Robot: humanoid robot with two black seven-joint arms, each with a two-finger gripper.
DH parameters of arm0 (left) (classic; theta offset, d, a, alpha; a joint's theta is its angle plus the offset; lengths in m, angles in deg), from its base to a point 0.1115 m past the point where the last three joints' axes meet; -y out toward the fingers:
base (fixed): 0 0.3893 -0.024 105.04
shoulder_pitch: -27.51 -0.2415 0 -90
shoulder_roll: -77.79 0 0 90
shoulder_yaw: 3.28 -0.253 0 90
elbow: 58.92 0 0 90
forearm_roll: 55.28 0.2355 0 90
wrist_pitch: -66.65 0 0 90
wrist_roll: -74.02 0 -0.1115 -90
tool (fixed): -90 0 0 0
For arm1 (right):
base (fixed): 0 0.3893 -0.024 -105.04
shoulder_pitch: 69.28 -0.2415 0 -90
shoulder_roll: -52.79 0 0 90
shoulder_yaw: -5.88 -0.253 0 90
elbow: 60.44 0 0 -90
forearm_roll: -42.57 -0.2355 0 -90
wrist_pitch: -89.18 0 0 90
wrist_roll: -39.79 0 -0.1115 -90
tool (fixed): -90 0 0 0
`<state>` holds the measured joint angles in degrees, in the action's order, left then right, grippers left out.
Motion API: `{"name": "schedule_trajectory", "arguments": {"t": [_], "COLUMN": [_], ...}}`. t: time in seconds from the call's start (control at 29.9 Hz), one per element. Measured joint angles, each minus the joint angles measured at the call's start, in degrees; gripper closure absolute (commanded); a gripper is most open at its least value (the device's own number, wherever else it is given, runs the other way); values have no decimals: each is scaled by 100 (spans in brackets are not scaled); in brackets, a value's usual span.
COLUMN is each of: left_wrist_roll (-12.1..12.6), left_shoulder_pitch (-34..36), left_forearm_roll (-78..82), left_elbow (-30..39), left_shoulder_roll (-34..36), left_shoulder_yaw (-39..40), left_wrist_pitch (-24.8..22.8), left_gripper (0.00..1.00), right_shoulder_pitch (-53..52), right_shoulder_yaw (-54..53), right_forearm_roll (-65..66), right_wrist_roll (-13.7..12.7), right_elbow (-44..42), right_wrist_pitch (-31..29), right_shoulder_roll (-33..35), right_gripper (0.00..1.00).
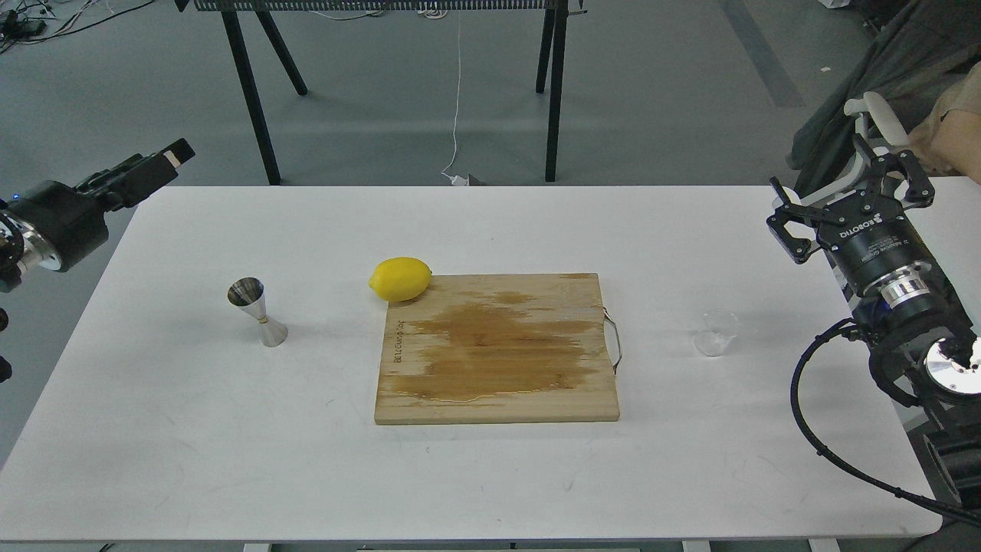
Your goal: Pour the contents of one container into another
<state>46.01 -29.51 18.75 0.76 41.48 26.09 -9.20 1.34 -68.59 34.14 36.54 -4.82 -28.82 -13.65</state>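
Note:
The small transparent cup (716, 333) stands upright on the white table (230, 429), to the right of the cutting board. The steel hourglass jigger (257, 311) stands upright on the left side of the table. My right gripper (848, 196) hovers above the table's right edge, up and to the right of the cup. Its fingers are spread open and hold nothing. My left gripper (170, 161) sits beyond the table's far left corner, far from the jigger. It is seen side-on and dark, so its fingers cannot be told apart.
A wooden cutting board (497, 349) with a wet stain and a metal handle lies mid-table. A yellow lemon (399, 278) rests at its far left corner. A black cable (812, 429) loops off my right arm. Black table legs (249, 92) stand behind.

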Motion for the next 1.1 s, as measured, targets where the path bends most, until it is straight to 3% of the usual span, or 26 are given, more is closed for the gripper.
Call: {"name": "schedule_trajectory", "arguments": {"t": [0.17,0.27,0.54,1.1], "left_wrist_roll": [0,0,0,0], "left_shoulder_pitch": [-665,-1076,-1751,-2109], "left_forearm_roll": [35,265,1215,1518], "left_elbow": [437,670,680,-369], "left_shoulder_roll": [-17,-106,-607,-1218], "left_shoulder_yaw": [12,31,109,62], "left_wrist_pitch": [1074,1335,1384,1385], "left_gripper": [1,1,1,1], "right_shoulder_pitch": [67,73,117,189], "right_shoulder_yaw": [8,16,34,13], "right_forearm_roll": [0,3,7,-1], "right_wrist_roll": [0,0,0,0], "right_elbow": [-8,-16,-15,27], "right_wrist_pitch": [0,0,0,0], "right_shoulder_roll": [0,0,0,13], "right_gripper": [1,1,1,1]}}
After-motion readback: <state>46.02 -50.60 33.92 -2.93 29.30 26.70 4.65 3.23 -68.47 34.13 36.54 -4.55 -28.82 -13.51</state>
